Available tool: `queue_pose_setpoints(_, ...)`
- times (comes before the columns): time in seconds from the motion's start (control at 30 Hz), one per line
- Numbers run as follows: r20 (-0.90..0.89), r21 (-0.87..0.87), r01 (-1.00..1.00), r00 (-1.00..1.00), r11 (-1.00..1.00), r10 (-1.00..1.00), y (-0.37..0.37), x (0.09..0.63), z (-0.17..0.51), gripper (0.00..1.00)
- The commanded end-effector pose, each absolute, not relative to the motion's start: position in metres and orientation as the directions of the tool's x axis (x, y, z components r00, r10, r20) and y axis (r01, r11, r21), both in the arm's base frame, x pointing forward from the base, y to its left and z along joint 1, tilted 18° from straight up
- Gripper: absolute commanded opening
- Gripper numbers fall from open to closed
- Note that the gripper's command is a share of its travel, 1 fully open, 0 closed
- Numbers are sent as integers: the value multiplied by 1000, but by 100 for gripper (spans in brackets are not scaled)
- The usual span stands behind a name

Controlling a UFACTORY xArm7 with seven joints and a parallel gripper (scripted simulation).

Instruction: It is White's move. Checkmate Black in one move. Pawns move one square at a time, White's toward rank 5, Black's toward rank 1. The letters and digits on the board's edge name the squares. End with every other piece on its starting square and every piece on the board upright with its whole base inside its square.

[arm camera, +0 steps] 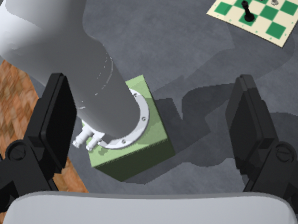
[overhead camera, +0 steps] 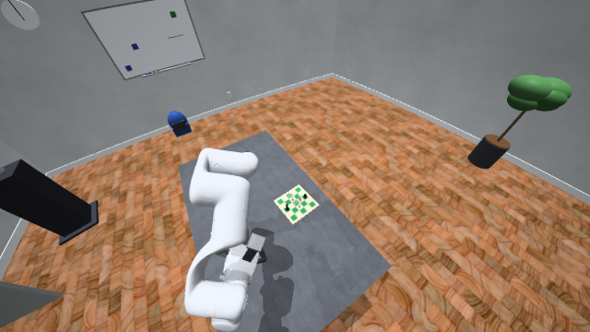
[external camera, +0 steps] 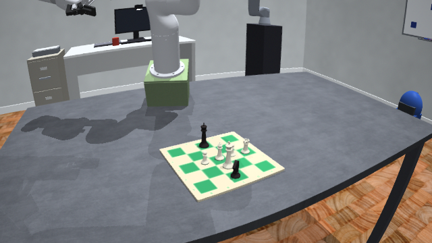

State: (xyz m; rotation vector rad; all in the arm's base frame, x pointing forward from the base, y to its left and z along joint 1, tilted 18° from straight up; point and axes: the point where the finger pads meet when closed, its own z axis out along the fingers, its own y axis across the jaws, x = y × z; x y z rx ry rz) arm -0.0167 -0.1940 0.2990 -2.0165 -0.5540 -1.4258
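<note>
A small green-and-cream chessboard (external camera: pixel 202 196) (overhead camera: pixel 295 219) (arm camera: pixel 226 15) lies on the grey table. On it stand a black king (external camera: pixel 204 136) (arm camera: pixel 248 11) at the far side, a black knight (external camera: pixel 235 169) at the near side, a tall white king (external camera: pixel 229 156), a white rook (external camera: pixel 246 146), a white pawn (external camera: pixel 204 158) and another small white piece (external camera: pixel 219 152). All stand upright. My gripper (external camera: pixel 80 9) (overhead camera: pixel 253 254) (arm camera: pixel 151 92) is wide open and empty. It hangs high above the arm's own base, far from the board.
The arm stands on a green block (external camera: pixel 166 89) (arm camera: pixel 133 143) at the back of the grey table (external camera: pixel 304 111). Beyond the table are a white desk with a monitor (external camera: pixel 132 20), a filing cabinet (external camera: pixel 47 75), a black pedestal (external camera: pixel 263 48) and a blue object (external camera: pixel 410 104).
</note>
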Motion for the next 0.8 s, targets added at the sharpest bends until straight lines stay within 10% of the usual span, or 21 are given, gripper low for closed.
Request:
queue_pose_setpoints(0.0,942,-231,639,336,-733,-4,-194,-17,299,100)
queue_pose_setpoints(0.77,920,-212,712,376,-669,109,-250,25,294,100)
